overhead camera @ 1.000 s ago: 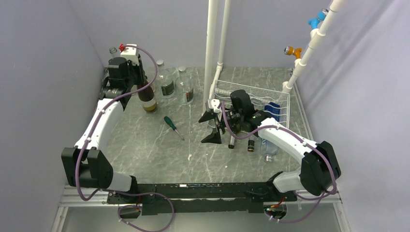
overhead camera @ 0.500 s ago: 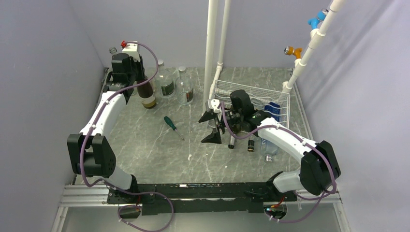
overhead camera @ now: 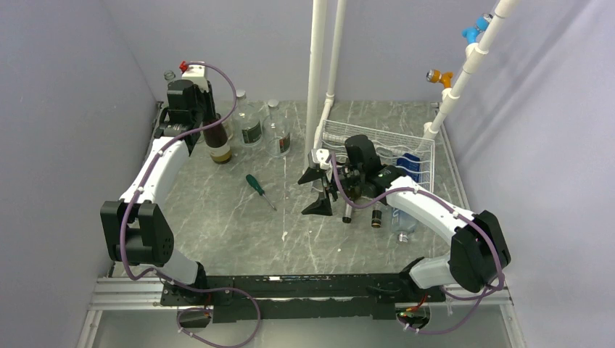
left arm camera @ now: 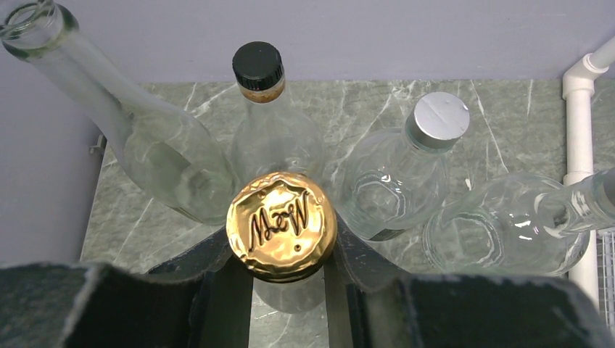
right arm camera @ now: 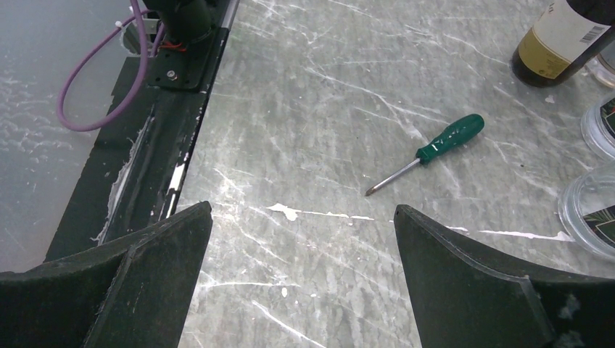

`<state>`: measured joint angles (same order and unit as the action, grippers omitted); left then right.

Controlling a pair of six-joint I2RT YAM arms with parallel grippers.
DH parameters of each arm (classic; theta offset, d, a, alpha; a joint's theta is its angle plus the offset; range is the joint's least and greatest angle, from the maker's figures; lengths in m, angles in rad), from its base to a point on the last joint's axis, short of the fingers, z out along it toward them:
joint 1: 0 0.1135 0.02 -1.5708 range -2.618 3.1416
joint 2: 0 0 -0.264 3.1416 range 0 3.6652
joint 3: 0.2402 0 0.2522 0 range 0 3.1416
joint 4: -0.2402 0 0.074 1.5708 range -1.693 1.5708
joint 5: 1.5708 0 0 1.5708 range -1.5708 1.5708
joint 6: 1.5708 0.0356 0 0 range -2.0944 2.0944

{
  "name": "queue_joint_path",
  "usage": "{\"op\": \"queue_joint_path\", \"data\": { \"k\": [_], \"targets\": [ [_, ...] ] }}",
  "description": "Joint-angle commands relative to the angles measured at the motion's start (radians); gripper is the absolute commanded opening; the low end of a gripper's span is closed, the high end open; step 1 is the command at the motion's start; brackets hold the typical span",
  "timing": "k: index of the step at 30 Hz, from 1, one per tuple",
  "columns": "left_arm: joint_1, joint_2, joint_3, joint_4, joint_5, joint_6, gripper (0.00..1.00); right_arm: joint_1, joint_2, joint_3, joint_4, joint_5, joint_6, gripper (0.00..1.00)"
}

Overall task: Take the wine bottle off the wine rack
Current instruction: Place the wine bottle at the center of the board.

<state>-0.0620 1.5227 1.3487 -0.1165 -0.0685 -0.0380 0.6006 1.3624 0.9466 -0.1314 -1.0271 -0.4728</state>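
Removal looks all but done. The left gripper [left arm camera: 283,254] is clamped on the neck of the wine bottle [left arm camera: 281,226], one finger either side just under the gold cap, and the bottle hangs upright below the fingers, out in front of the wrist. Just ahead of those fingers crowd several clear glass bottles [left arm camera: 395,174], near the held one. The wine rack [overhead camera: 377,141] lies well apart, off to this gripper's right, so the bottle is plainly out of it. Whether its base already rests on the table [overhead camera: 239,232] I cannot tell; it looks at or very near the surface.

The right gripper [right arm camera: 302,210] is spread wide and holds nothing, hovering over bare table just beside the rack, with a green screwdriver [right arm camera: 435,148] ahead of its fingertips.

Left to do, by my reading: settle the bottle, let go, and back the left arm away without knocking the glass neighbours.
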Motion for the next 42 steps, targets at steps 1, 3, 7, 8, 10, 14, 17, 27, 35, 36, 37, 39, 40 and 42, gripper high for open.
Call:
{"op": "queue_joint_path", "data": {
  "k": [1,3,7,8,10,14,17,27,35,36,37,39,40,42],
  "targets": [
    [0.005,-0.053,0.105,0.311,-0.032,-0.003,0.15,-0.004,0.001,0.009,0.009,-0.027,-0.023,1.00],
    [0.005,-0.053,0.103,0.308,-0.037,-0.008,0.21,-0.005,0.000,0.009,0.009,-0.026,-0.024,1.00],
    [0.005,-0.053,0.108,0.292,-0.054,-0.018,0.32,-0.005,-0.001,0.009,0.009,-0.024,-0.026,1.00],
    [0.005,-0.053,0.109,0.288,-0.056,-0.020,0.34,-0.005,-0.001,0.010,0.009,-0.025,-0.026,1.00],
    [0.005,-0.053,0.113,0.279,-0.058,-0.024,0.40,-0.005,-0.002,0.010,0.007,-0.025,-0.027,1.00],
    [0.005,-0.054,0.124,0.266,-0.056,-0.036,0.53,-0.005,-0.002,0.010,0.007,-0.024,-0.028,1.00],
    [0.005,-0.053,0.133,0.250,-0.058,-0.045,0.60,-0.005,-0.001,0.011,0.008,-0.023,-0.028,1.00],
    [0.005,-0.106,0.138,0.210,-0.059,-0.080,0.86,-0.010,-0.006,0.014,-0.006,-0.015,-0.042,1.00],
    [0.005,-0.269,0.028,0.165,-0.013,-0.157,1.00,-0.016,-0.026,0.022,-0.048,0.002,-0.095,1.00],
    [0.005,-0.299,0.005,0.163,-0.009,-0.173,1.00,-0.019,-0.030,0.024,-0.055,0.004,-0.104,1.00],
    [0.006,-0.329,-0.028,0.163,-0.003,-0.189,1.00,-0.021,-0.036,0.024,-0.065,0.004,-0.114,1.00],
    [0.007,-0.391,-0.102,0.157,0.017,-0.224,0.99,-0.028,-0.048,0.026,-0.080,0.001,-0.132,1.00],
    [0.009,-0.435,-0.133,0.157,0.034,-0.242,1.00,-0.032,-0.052,0.027,-0.090,-0.005,-0.144,1.00],
    [0.014,-0.495,-0.197,0.163,0.066,-0.287,0.99,-0.042,-0.063,0.029,-0.119,-0.024,-0.176,1.00]
  ]
}}
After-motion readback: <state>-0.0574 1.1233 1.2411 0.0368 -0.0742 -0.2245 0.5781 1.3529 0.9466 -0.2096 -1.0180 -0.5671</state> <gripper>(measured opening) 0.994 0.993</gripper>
